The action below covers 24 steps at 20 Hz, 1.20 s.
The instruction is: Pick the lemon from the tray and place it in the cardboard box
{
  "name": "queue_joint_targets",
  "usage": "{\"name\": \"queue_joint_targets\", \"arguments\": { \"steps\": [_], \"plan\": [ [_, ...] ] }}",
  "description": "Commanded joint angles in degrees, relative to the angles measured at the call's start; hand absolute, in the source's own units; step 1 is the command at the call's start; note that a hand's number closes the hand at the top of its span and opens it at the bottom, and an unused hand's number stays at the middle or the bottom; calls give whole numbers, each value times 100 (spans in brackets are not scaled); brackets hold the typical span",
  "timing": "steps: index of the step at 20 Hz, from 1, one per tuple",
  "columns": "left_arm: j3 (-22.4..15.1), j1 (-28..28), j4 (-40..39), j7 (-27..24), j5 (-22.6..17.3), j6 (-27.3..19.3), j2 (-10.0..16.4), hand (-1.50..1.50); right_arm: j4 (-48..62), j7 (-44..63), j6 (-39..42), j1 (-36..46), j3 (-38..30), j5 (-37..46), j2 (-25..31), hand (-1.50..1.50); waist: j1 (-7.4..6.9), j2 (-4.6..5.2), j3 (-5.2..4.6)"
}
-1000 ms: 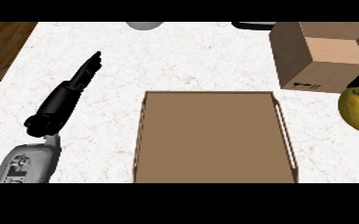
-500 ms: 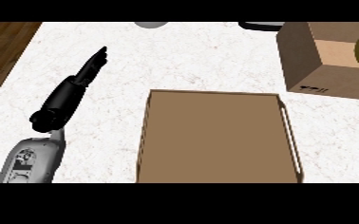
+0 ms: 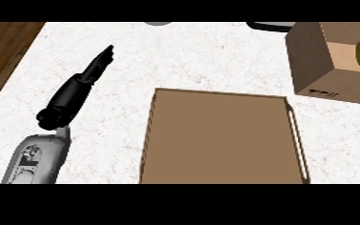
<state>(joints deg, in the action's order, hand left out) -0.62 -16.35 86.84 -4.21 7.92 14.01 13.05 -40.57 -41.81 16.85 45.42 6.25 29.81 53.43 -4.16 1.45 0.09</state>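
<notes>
The brown tray (image 3: 156, 124) lies flat in the middle of the counter with nothing in it. The cardboard box (image 3: 320, 71) stands at the right edge, its open top partly cut off by the frame. A dark yellow sliver, probably the lemon (image 3: 357, 55), shows at the very right edge over the box's opening. My left hand (image 3: 88, 76) is open at the left, fingers straight and pointing up and away, well apart from the tray. My right hand does not show.
The white marbled counter (image 3: 197, 52) ends at a wooden strip (image 3: 14, 43) on the left. A grey round object (image 3: 158, 23) and a dark object (image 3: 271, 26) sit at the far edge.
The yellow lemon went from beside the box's lower right up to the box's opening, now only a sliver at the edge. Tray and box shifted slightly right in view.
</notes>
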Motion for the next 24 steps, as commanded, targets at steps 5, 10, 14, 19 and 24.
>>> {"name": "queue_joint_targets", "arguments": {
  "steps": [5,10,14,19,24],
  "plan": [
    [-55,-22,164,51,25,-16,-66,0,1514,-732,-25,588,722,1160,107,150,-125,37,13],
    [-63,-56,170,144,38,-67,-133,0,1914,-1652,251,656,1072,1402,38,-150,-101,52,21],
    [-49,73,213,37,28,-3,-62,0,2083,-2402,473,823,668,822,113,-150,-72,31,32],
    [-46,50,80,-48,79,-62,-92,0,2562,-1931,1557,1017,-417,-713,-632,-150,-25,43,52],
    [25,9,67,2,50,-59,-51,0,3236,-896,2366,1279,-1146,-1603,-638,-150,-26,59,39]
  ]
}}
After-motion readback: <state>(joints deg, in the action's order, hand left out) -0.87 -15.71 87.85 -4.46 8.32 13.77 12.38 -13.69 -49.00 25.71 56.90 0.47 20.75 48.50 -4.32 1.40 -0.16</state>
